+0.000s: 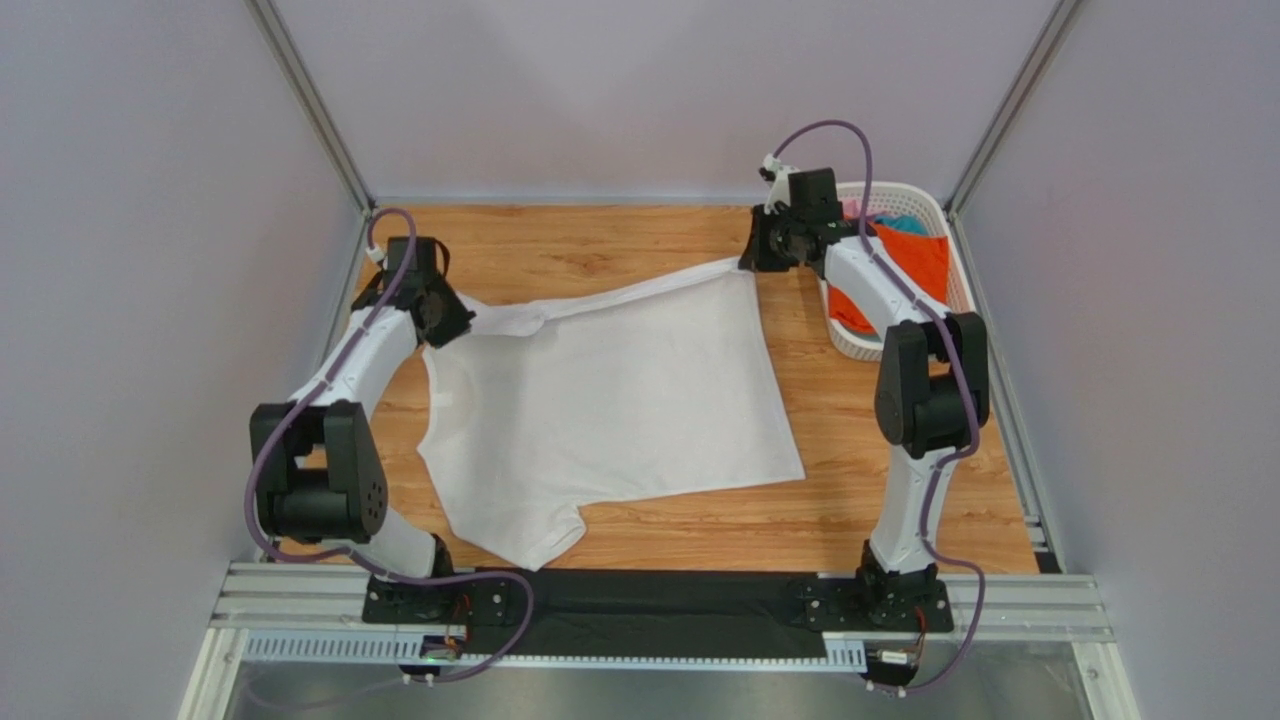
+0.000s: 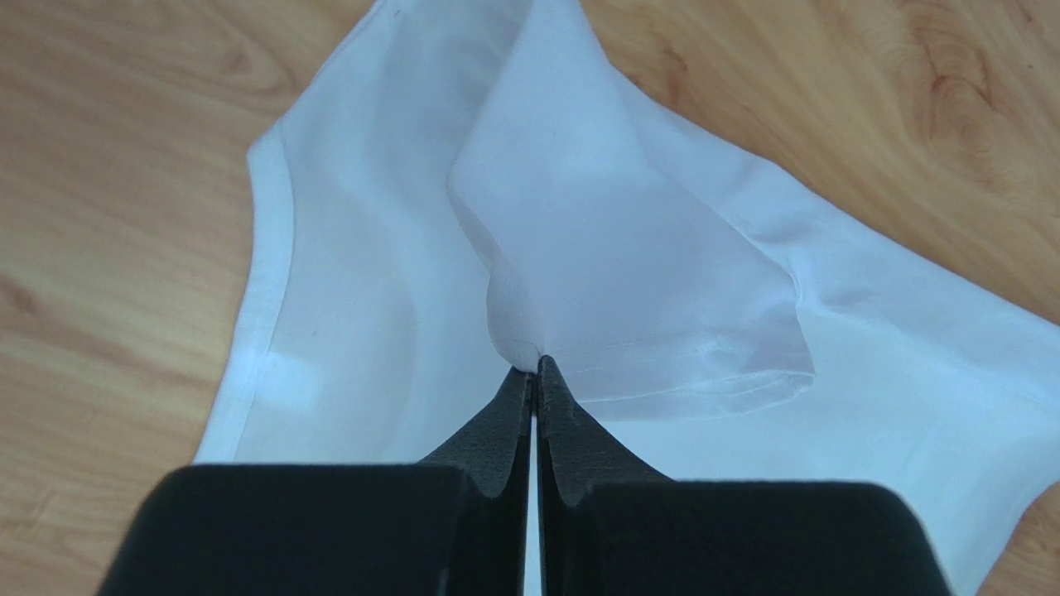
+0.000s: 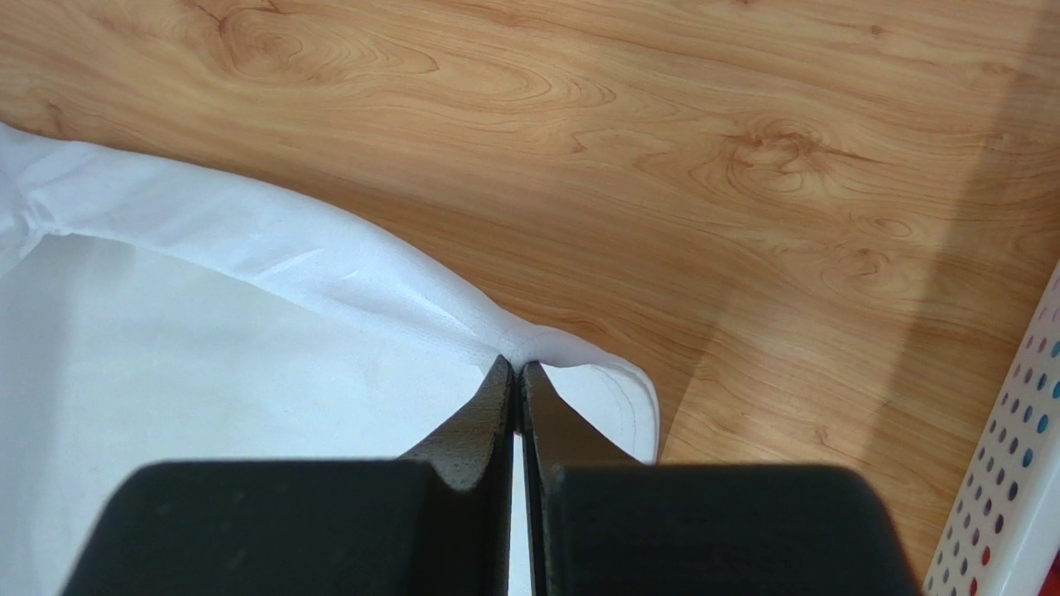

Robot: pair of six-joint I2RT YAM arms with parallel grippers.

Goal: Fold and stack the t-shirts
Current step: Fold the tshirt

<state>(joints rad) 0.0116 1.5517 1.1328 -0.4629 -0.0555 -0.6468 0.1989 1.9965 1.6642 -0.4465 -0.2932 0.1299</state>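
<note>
A plain white t-shirt (image 1: 616, 405) lies spread over the middle of the wooden table. My left gripper (image 1: 446, 318) is shut on its far left corner, and the left wrist view shows a fold of the white cloth (image 2: 622, 236) pinched at the tips of my left gripper (image 2: 536, 366). At the shirt's far right corner my right gripper (image 1: 747, 263) is shut on the hem, with the white edge (image 3: 311, 267) caught at the tips of my right gripper (image 3: 515, 368). An orange t-shirt (image 1: 911, 267) and a teal one (image 1: 900, 225) lie in the basket.
A white plastic lattice basket (image 1: 902, 195) stands at the far right corner, close beside my right arm; its perforated wall (image 3: 1008, 472) shows at the right of the right wrist view. Grey walls with metal posts enclose the table (image 1: 601, 233).
</note>
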